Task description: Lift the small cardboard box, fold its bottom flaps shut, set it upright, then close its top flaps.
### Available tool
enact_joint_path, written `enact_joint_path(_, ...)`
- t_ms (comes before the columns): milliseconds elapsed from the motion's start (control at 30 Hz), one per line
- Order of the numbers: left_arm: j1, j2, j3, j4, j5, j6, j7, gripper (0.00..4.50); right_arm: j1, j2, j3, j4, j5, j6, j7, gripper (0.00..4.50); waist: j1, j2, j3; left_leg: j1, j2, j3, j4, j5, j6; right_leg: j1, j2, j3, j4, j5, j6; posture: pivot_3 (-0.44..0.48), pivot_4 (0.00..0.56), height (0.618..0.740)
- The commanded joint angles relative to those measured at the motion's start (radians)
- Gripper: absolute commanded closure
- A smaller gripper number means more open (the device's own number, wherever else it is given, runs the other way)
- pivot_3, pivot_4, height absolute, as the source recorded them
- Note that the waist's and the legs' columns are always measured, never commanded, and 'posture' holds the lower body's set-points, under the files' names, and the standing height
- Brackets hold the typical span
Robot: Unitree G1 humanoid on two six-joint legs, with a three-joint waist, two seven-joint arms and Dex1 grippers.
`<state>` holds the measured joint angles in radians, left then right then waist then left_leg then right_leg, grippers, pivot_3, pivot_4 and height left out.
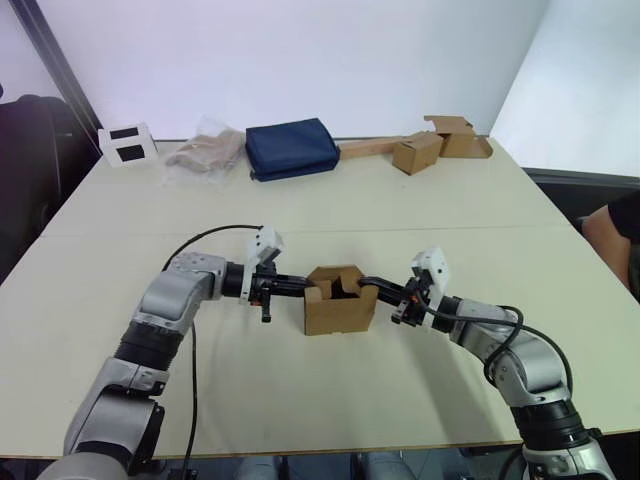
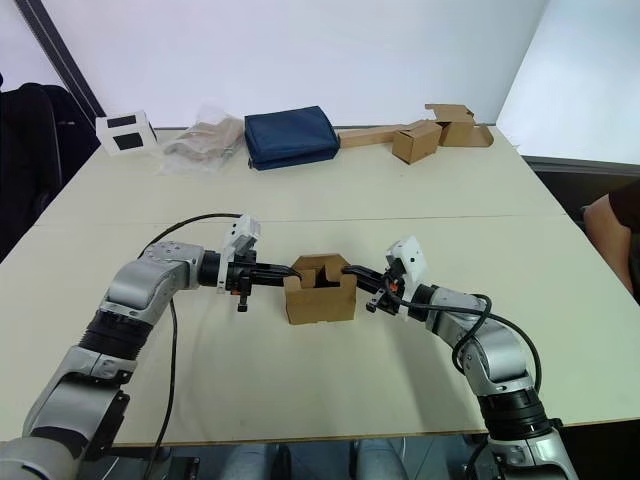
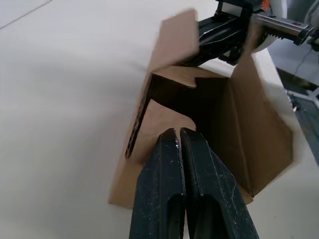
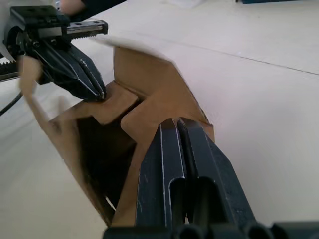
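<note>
The small cardboard box stands on the table's middle, its top flaps half folded inward and the back flap still raised. My left gripper reaches in from the box's left. It is shut, with its tips on the left flap. From the right comes my right gripper, also shut, with its tips pressing the right flap. Nothing is pinched between either pair of fingers. Each wrist view shows the other gripper across the box's opening, the right gripper and the left gripper.
At the table's back stand a white box, a clear plastic bag, a navy pouch, and two other brown boxes with a flat cardboard strip. A person's arm shows at the right edge.
</note>
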<state>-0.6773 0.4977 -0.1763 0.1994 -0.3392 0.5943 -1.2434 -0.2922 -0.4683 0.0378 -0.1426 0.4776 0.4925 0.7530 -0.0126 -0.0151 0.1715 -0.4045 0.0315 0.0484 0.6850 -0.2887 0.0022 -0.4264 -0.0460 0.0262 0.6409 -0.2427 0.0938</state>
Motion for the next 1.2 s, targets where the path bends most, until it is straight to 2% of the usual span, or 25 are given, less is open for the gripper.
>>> enact_joint_path(33,0.009,-0.002,-0.016,-0.003,0.021,-0.02,0.022,4.41,0.008,0.008,0.025,-0.003,-0.032,-0.017,-0.001,4.5,0.0,0.0,0.0,0.0,0.0,0.0,0.0,0.0,0.0,0.0,0.0,0.0,0.0,0.0,0.0,0.0,0.15,0.74)
enact_joint_path(300,-0.007,-0.005,-0.002,0.007,0.019,-0.032,0.06,4.41,-0.003,-0.033,0.093,-0.003,-0.149,-0.077,0.014,4.5,-0.001,-0.001,-0.001,0.004,0.0,0.0,0.0,0.0,0.0,0.001,0.0,0.0,0.005,0.0,0.0,0.0,0.15,0.74)
enact_joint_path(467,-0.015,-0.007,0.023,-0.012,-0.006,-0.016,0.076,4.41,-0.05,-0.056,0.089,-0.039,-0.167,-0.081,0.034,4.5,-0.001,-0.001,-0.001,0.005,0.0,0.0,0.0,0.0,0.0,0.002,0.001,0.0,0.005,0.0,0.0,0.0,0.15,0.74)
enact_joint_path(667,-0.041,0.008,0.091,-0.051,-0.065,0.011,0.093,4.41,-0.111,-0.056,-0.026,-0.142,-0.031,0.016,0.027,4.5,0.0,-0.001,0.0,0.0,0.0,-0.001,0.0,0.0,0.0,-0.002,0.001,0.0,0.005,0.0,0.0,0.0,0.15,0.74)
enact_joint_path(733,-0.065,0.025,0.122,-0.04,-0.082,0.024,0.097,4.41,-0.127,-0.07,-0.097,-0.204,0.065,0.089,0.019,4.5,0.0,-0.001,0.0,0.0,0.0,-0.001,0.0,0.0,0.0,-0.003,0.0,0.0,0.005,0.0,0.0,0.0,0.15,0.74)
enact_joint_path(867,-0.116,0.059,0.153,0.037,-0.087,0.008,0.078,4.41,-0.133,-0.106,-0.224,-0.307,0.253,0.22,0.0,4.5,0.002,-0.001,0.0,-0.001,0.0,-0.002,0.0,0.0,0.0,-0.003,0.0,-0.001,0.005,0.0,0.0,0.0,0.15,0.74)
enact_joint_path(967,-0.145,0.055,0.148,0.109,-0.06,-0.042,0.081,4.41,-0.116,-0.133,-0.249,-0.359,0.337,0.281,-0.003,4.5,0.002,-0.001,0.0,-0.001,0.0,-0.002,0.0,0.0,0.0,-0.003,0.0,-0.001,0.005,0.0,0.0,0.0,0.15,0.74)
enact_joint_path(1133,-0.213,-0.023,0.109,0.288,0.007,-0.166,0.094,4.41,-0.016,-0.2,-0.128,-0.428,0.3,0.291,0.054,4.5,0.005,-0.002,0.0,-0.002,0.0,-0.001,0.0,0.0,0.0,-0.002,0.0,-0.002,0.004,0.0,0.0,0.0,0.15,0.74)
enact_joint_path(1200,-0.233,-0.071,0.075,0.387,0.045,-0.245,0.069,4.41,0.01,-0.166,-0.066,-0.406,0.259,0.249,0.049,4.5,0.003,-0.002,0.0,-0.002,-0.001,0.0,0.0,0.0,0.0,-0.002,0.0,-0.002,0.004,0.0,0.0,0.0,0.15,0.74)
